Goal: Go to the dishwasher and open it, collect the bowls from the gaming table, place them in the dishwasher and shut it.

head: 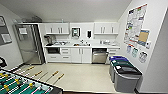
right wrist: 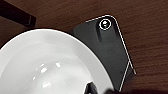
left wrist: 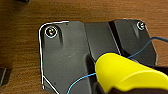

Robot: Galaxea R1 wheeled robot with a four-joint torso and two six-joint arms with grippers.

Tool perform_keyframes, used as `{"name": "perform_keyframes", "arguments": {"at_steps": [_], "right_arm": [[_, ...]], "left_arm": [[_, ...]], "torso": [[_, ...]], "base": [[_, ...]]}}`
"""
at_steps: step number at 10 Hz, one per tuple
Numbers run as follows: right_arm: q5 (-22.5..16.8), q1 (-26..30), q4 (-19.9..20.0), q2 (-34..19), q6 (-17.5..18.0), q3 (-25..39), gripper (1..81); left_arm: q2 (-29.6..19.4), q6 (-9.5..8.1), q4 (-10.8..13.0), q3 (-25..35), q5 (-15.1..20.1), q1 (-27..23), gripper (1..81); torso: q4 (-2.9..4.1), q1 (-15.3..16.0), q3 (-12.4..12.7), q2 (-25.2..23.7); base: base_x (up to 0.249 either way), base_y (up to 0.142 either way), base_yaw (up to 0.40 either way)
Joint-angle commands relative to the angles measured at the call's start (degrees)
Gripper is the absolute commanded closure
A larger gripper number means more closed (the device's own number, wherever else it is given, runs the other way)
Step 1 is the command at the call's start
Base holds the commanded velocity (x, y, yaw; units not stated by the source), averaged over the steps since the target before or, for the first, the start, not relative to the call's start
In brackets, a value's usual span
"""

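The dishwasher sits under the white counter at the far wall, a little right of centre, its steel front upright. A white bowl hangs close over the brown wooden tabletop in the right wrist view, with my right gripper shut on its rim. In the left wrist view a yellow bowl is seen from the side above the same kind of tabletop, and my left gripper is shut on it. The gaming table is in view.
A green-field foosball table stands at the near left with its rod handles reaching out over the pale floor. Grey bins with blue and green lids line the right wall. A steel fridge stands at the far left.
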Motion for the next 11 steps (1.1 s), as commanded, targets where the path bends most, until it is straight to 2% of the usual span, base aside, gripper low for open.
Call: {"name": "perform_keyframes", "arguments": {"at_steps": [1,11], "right_arm": [[-2.7,2.7,-0.6,-0.5,-0.1,0.2,81.1],[-3.0,3.2,-0.7,0.0,-0.1,0.2,81.1]], "left_arm": [[-0.2,0.36,0.4,0.0,2.6,-2.9,81.1],[-0.2,0.36,0.4,0.4,2.6,-2.9,81.1]], "torso": [[0.00,0.0,0.0,0.0],[0.00,0.0,0.0,0.0]], "base": [[0.191,-0.066,0.000],[0.187,-0.068,0.000]]}}
